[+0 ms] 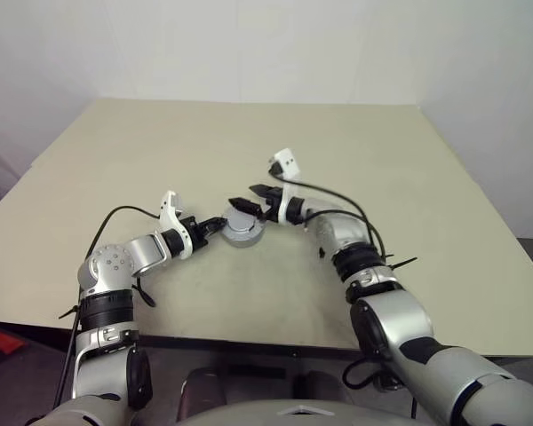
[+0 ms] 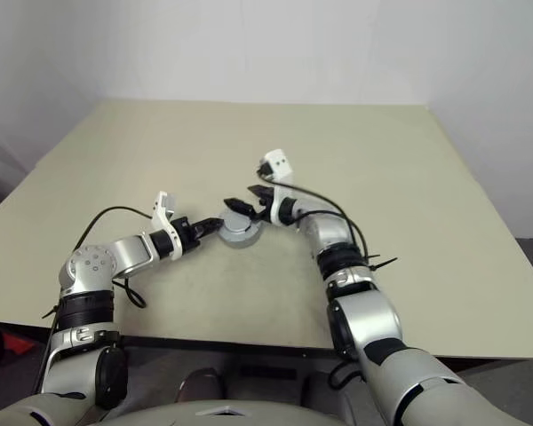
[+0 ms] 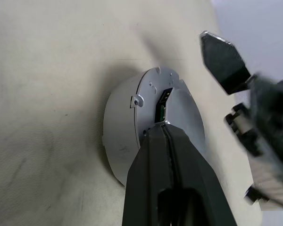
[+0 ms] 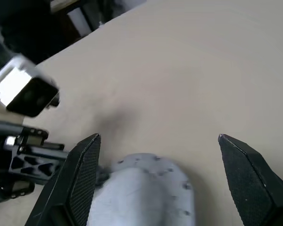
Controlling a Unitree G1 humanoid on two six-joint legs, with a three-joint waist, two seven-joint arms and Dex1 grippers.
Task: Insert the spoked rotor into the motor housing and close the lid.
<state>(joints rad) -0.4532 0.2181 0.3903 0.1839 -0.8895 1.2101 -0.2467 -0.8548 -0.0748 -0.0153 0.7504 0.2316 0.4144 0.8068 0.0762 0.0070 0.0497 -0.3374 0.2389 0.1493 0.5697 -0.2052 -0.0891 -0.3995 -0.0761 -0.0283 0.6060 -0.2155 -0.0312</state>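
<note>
The motor housing (image 1: 245, 240) sits as a round silver-grey puck in the middle of the table, with the lid (image 3: 185, 110) lying flat on top of it. The spoked rotor is hidden. My left gripper (image 1: 215, 225) is shut, and its joined fingertips (image 3: 162, 128) rest against the puck's left edge. My right gripper (image 1: 249, 197) hovers open just above the puck's right side. In the right wrist view its fingers (image 4: 85, 165) stand wide apart with the housing (image 4: 146, 188) below them.
The beige table (image 1: 382, 160) stretches wide around the puck, with its front edge near my arms. Black cables hang from both wrists. White walls stand behind the table.
</note>
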